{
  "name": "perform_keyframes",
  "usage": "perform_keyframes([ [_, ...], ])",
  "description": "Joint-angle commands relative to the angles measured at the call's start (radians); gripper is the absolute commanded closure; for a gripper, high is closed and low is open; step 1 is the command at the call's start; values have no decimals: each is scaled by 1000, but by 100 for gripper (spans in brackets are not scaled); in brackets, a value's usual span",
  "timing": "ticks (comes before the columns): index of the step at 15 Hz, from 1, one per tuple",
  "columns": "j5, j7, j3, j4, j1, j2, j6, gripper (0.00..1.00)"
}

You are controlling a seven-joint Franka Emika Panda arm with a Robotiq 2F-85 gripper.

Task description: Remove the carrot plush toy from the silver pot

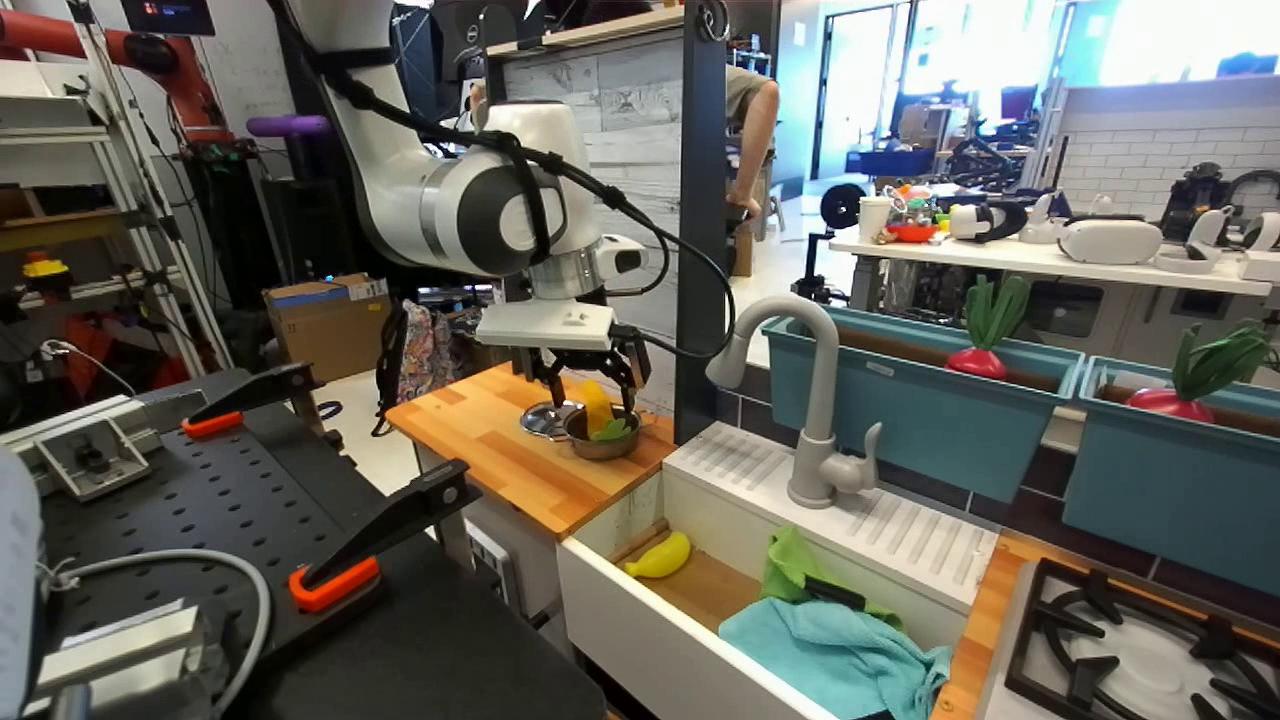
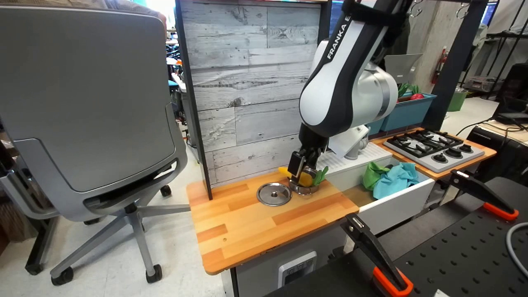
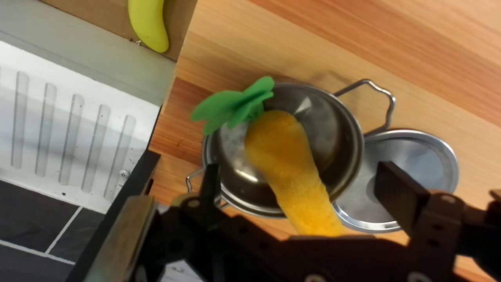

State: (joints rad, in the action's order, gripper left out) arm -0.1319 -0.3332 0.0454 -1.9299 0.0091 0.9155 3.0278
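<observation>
1. The carrot [image 3: 282, 156] is in the pot [image 3: 349, 147], tilted; its green leaves [image 3: 234, 106] stick out over the rim on the sink [image 1: 650, 635] side.
2. In the wrist view its yellow body crosses the pot's mouth, and the narrow end runs past the opposite rim and out of sight behind the pincer [image 1: 592, 402].
3. The pincer is low over the pot, spread wide: its fingers [image 3: 399, 192] stand one on each side of the carrot, with a gap showing between the carrot and each of them.
4. Whether a fingertip touches the pot, I cannot tell.
5. The pot stands upright on the tabletop [image 2: 235, 235], shiny inside.
6. The lid [image 2: 274, 199] lies flat just beside the pot; I cannot tell if the two touch. In the wrist view a finger hides part of it.
7. In the sink, the banana [image 1: 662, 556] lies at the end nearer the tabletop; a green cloth [image 1: 788, 562] and a blue cloth [image 1: 840, 650] lie heaped together at the far end.
8. The faucet [image 1: 820, 400] stands on the ribbed ledge [image 1: 920, 543] along the sink, between the tabletop and the hob [image 1: 1135, 650].
9. Two planters [image 1: 900, 415] show past the faucet in an exterior view, each with a red radish [image 1: 975, 363].
</observation>
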Motion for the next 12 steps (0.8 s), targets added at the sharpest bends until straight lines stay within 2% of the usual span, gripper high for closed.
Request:
perform_keyframes([
  [1, -26, 10, 28, 34, -42, 19, -16, 5],
  [2, -26, 10, 28, 38, -44, 21, -21, 28],
  [4, -27, 11, 23, 47, -41, 25, -27, 33],
  [8, -29, 29, -4, 56, -16, 38, -13, 66],
  [9, -27, 35, -8, 60, -12, 42, -12, 56],
  [10, -25, 41, -11, 63, -9, 46, -8, 30],
  [12, -24, 59, -28, 73, 6, 55, -2, 29],
])
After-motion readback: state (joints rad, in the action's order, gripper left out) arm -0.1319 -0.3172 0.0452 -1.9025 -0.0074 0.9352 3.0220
